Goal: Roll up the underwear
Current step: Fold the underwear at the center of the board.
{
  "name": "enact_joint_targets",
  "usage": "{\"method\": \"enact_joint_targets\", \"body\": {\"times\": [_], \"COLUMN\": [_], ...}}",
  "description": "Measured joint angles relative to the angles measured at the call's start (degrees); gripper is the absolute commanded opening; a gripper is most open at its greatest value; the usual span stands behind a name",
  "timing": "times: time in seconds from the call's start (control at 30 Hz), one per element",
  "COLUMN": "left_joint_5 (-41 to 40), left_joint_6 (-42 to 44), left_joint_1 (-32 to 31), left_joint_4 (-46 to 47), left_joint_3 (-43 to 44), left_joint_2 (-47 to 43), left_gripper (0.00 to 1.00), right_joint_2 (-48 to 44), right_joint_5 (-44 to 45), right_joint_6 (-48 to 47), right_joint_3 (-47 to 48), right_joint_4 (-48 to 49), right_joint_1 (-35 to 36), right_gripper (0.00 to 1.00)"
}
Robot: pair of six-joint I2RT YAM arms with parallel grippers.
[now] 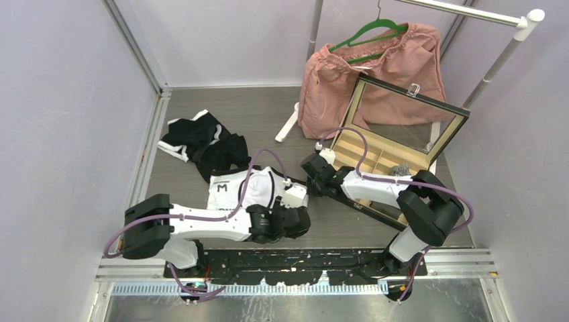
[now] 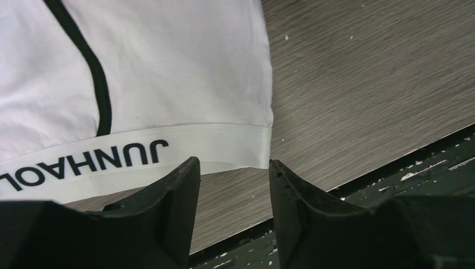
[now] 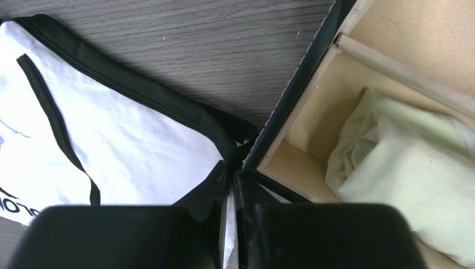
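White underwear (image 1: 251,188), place: flat on the table (image 1: 221,107), in the near middle, between the two grippers and just left of the open box (image 1: 376,161)
Long axis: runs left to right across the table, roughly along its near edge
Which way it points: waistband toward the near edge, black-trimmed hem toward the far right and the box corner
Look: white cloth spread smooth, thin black seam lines, a white waistband with black lettering, a black mark on its left part in the top view
Black underwear (image 1: 201,144): a crumpled heap with white trim, farther back and to the left, its near edge touching the white pair
Left gripper (image 2: 232,165): released, fingers apart and clamping nothing, tips just short of the waistband's right corner, over the table's near edge
Right gripper (image 3: 231,171): fingers drawn almost together, pinching the black-trimmed corner, hard against the box wall (image 3: 291,95)
Box contents: a pale green cloth (image 3: 403,168) in one compartment
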Motion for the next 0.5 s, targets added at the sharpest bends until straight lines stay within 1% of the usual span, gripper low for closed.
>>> {"method": "enact_joint_targets", "body": {"times": [0.03, 0.13, 0.37, 0.5], "left_joint_5": [-0.02, -0.09, -0.04, -0.02], "left_joint_6": [0.35, 0.96, 2.16, 2.25], "left_joint_1": [-0.17, -0.72, -1.36, -1.49], "left_joint_4": [0.15, 0.57, 1.18, 1.25], "left_joint_3": [0.57, 2.54, 4.42, 4.81], "left_joint_2": [0.90, 3.74, 8.48, 10.69], "left_gripper": [0.51, 0.53, 0.53, 0.50], "right_joint_2": [0.15, 0.35, 0.35, 0.35], "right_joint_5": [-0.04, -0.17, -0.39, -0.44], "right_joint_6": [0.07, 0.37, 0.46, 0.46], "right_joint_3": [0.00, -0.17, -0.57, -0.61], "right_joint_4": [0.22, 0.61, 1.20, 1.31], "right_joint_1": [-0.07, -0.13, -0.17, -0.17], "right_gripper": [0.07, 0.05, 0.04, 0.04]}}
